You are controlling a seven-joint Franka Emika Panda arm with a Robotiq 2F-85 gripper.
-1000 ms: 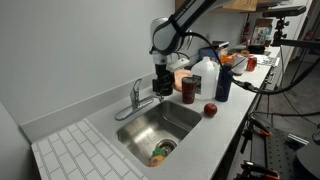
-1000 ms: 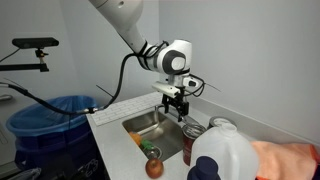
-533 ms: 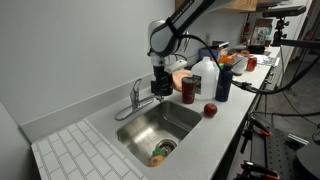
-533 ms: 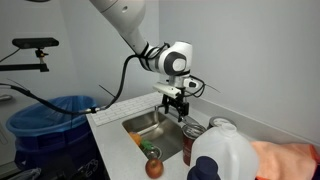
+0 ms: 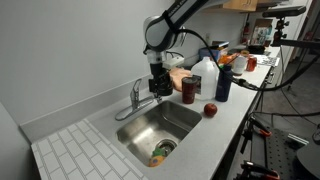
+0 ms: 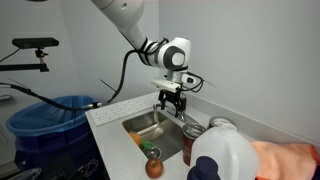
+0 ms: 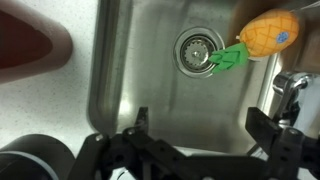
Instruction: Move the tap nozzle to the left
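The tap nozzle [image 5: 139, 102] is a thin chrome spout on a small faucet at the back rim of the steel sink [image 5: 185, 125]. It reaches out over the basin. In the wrist view a chrome part of it [image 7: 292, 86] shows at the right edge. My gripper [image 5: 156, 90] hangs open and empty just beside the faucet, above the basin's back edge; it also shows in an exterior view [image 6: 171, 101]. In the wrist view [image 7: 203, 124] its two dark fingers are spread wide over the basin, the right finger close to the faucet. I cannot tell whether it touches.
A toy pineapple [image 7: 268, 32] lies by the drain [image 7: 196, 50]. A red can [image 5: 188, 89], an apple [image 5: 210, 110], a white jug [image 5: 205, 75] and a blue bottle [image 5: 223, 81] stand beside the sink. A tiled drainboard [image 5: 70, 150] lies on the far side. A blue bin [image 6: 55, 118] stands below.
My gripper has shifted slightly toward the faucet and risen a little. It stays open. The nozzle has not visibly moved.
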